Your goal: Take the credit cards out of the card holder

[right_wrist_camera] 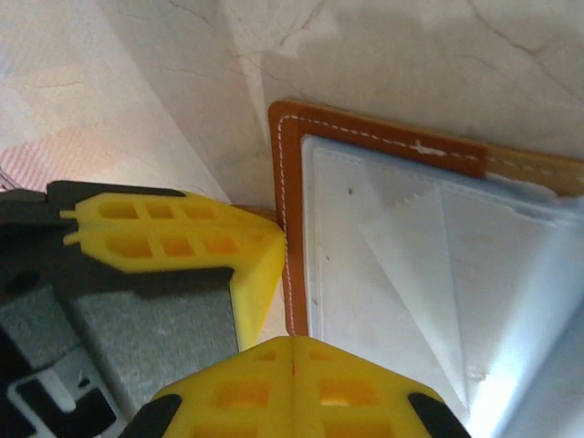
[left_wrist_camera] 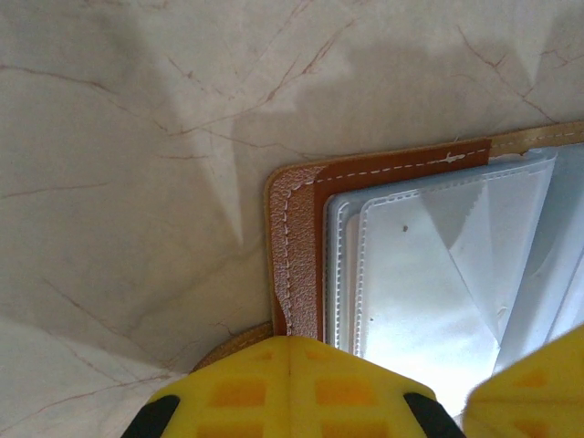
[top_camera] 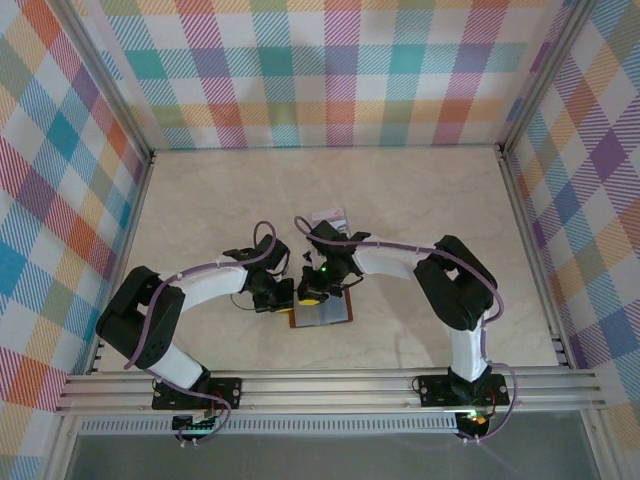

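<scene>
Both arms looked alike: the left arm (top_camera: pixel 215 280) and the right arm (top_camera: pixel 395 262) had smooth white shells between chunky black joints, each rising from a black base plate (top_camera: pixel 197 390). A greyish-purple cable (top_camera: pixel 262 238) ran along each. A small green light (top_camera: pixel 324 270) glowed at the right wrist. The left gripper (left_wrist_camera: pixel 290 351) and right gripper (right_wrist_camera: pixel 292 351) had bright yellow fingers (right_wrist_camera: pixel 173 239) moulded with square pockets.

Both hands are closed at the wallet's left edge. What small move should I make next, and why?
Probably open the right hand and lower it over the clear sleeves to grip a card. It is closed at the left edge of the open wallet, beside the closed left hand, and I cannot tell whether it has pinched anything from the clear sleeves. It must open before it can grip a card.
</scene>
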